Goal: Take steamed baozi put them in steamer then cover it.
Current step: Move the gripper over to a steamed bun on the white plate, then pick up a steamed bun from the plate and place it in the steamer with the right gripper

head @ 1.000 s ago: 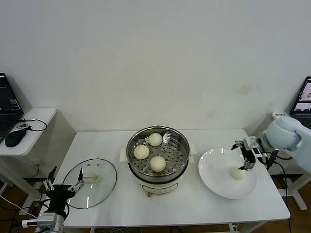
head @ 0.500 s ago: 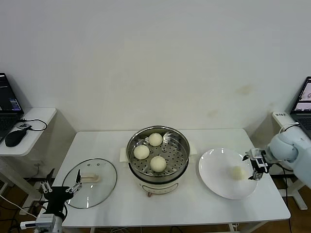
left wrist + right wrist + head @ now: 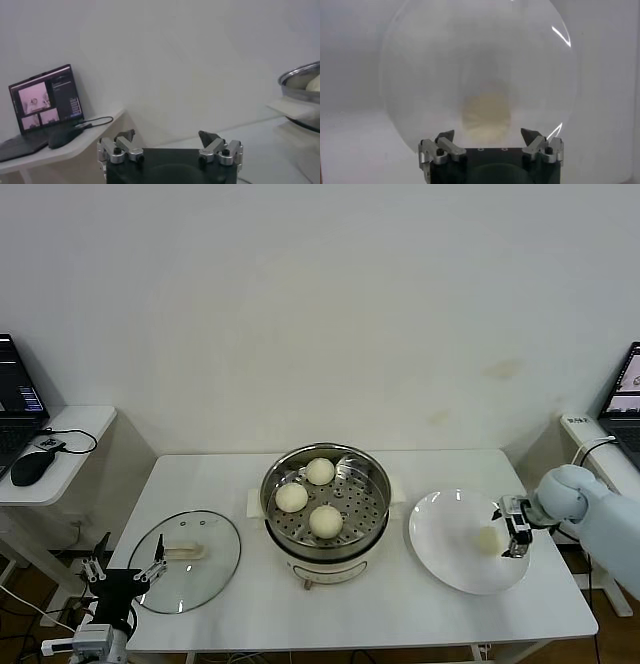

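Fingers (image 3: pixel 534 136) spread beside plated baozi (image 3: pixel 487 539); laptop (image 3: pixel 46 97) far off.

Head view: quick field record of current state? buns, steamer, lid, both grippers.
buns in steamer: three, on the perforated tray
bun on plate: one, not gripped
lid: flat on table, left of steamer
right gripper: open, at the plate bun's right side
left gripper: open, idle by the table's front-left corner, near the lid
steamer covered: no

The white table (image 3: pixel 420 604) carries the cover (image 3: pixel 186 561), the steamer (image 3: pixel 325 506) and 1 white plate (image 3: pixel 450 559).
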Controlling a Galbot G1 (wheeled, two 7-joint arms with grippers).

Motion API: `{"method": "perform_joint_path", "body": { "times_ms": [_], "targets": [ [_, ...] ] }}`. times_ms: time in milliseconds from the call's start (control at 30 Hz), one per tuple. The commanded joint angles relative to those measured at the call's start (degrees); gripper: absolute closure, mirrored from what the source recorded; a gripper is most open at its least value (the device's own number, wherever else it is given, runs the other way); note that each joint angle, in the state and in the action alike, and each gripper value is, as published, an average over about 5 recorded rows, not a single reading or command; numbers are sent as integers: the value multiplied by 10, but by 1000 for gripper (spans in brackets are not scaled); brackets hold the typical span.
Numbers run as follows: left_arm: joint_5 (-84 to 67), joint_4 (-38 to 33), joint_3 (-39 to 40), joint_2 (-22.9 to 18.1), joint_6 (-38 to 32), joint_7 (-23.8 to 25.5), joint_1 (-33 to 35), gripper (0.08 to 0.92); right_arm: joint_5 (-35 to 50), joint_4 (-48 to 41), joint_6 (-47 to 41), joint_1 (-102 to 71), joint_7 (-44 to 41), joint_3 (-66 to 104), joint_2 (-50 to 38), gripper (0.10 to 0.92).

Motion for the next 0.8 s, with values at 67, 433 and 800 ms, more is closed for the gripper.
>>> {"method": "perform_joint_path", "body": {
  "times_ms": [67,433,800],
  "targets": [
    [0,3,1,-1,0,0,0,177,-13,-35,-1,-14,2,10,37,222],
    [0,3,-1,-3,-2,0,3,177,-8,-34,-1,-2,-5,9,35,323],
    [0,4,0,-2,-2,0,0,177,79,57,-31,130,-30,-87,-39,411]
  ]
}}
